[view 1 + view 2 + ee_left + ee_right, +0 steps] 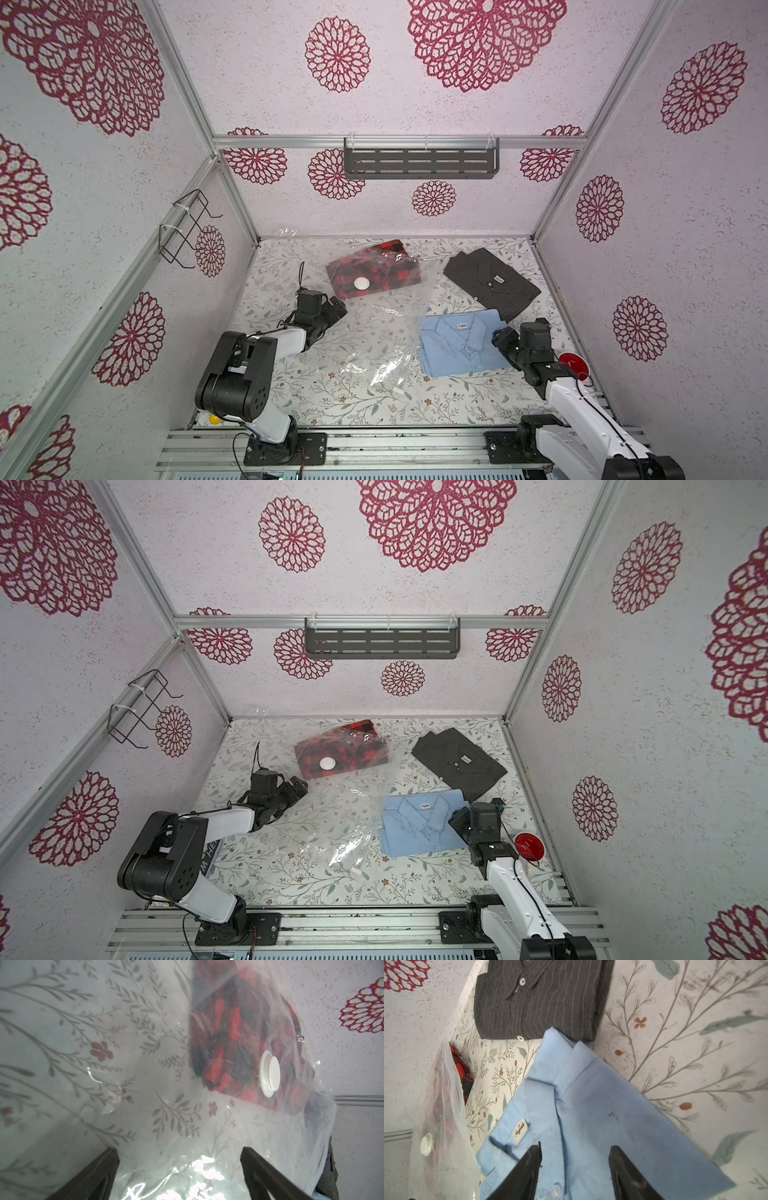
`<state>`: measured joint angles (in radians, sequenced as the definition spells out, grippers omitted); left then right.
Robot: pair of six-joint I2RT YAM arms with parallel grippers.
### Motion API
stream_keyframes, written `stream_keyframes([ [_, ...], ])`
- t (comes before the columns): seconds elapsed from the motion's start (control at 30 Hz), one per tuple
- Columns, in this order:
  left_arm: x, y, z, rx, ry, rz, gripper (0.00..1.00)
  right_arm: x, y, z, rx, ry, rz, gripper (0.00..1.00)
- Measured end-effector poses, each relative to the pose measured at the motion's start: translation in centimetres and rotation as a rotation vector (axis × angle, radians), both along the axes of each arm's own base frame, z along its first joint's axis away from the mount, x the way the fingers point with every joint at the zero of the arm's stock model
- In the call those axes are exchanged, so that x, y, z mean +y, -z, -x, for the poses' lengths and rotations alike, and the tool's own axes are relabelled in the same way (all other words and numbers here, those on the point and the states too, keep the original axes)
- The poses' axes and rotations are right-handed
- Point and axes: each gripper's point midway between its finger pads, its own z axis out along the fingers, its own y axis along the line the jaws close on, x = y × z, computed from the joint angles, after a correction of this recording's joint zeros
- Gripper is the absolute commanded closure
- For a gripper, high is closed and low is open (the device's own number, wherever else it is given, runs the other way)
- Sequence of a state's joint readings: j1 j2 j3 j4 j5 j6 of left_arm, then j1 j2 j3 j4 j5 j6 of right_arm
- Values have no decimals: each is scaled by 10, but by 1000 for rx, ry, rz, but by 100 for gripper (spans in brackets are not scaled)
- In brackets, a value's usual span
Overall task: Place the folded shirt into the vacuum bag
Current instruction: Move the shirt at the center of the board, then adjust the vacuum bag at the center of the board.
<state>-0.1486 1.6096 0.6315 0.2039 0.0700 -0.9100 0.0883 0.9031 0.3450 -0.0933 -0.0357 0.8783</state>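
The vacuum bag lies crumpled across the middle of the table, and its white valve rests over a red plaid shirt inside it. Right of the bag lies a folded light blue shirt. A folded dark striped shirt lies behind that one. My left gripper is open at the bag's left edge, with clear film between its fingers. My right gripper hangs open just over the blue shirt's right part, its jaws either side of the button strip.
A red round object sits at the table's right edge beside my right arm. A grey slotted shelf hangs on the back wall and a wire rack on the left wall. The bag's white clip lies near the front.
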Motion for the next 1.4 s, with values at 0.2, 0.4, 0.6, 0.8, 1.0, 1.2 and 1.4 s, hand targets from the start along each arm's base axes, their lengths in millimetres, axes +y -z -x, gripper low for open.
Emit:
stream_keyframes([
  [0.2,11,0,-6,3,-26,7,3,63,-40,-30,-99,-275,-80,46],
  [0.4,12,-5,6,24,-10,-39,3,123,-49,-77,-161,-499,-169,42],
  [0.6,-27,-54,19,-100,127,-141,3,152,-4,-99,-68,-592,-226,41],
  [0.8,-58,-75,24,-156,243,-210,3,191,-2,-124,-90,-691,-279,46],
  [1.0,-79,-79,29,-172,329,-259,3,234,-11,-143,-116,-764,-359,50],
  [1.2,-102,-80,35,-188,422,-298,3,274,-43,-156,-173,-823,-417,51],
  [1.4,-133,-88,39,-216,517,-355,3,293,-66,-159,-217,-854,-457,52],
])
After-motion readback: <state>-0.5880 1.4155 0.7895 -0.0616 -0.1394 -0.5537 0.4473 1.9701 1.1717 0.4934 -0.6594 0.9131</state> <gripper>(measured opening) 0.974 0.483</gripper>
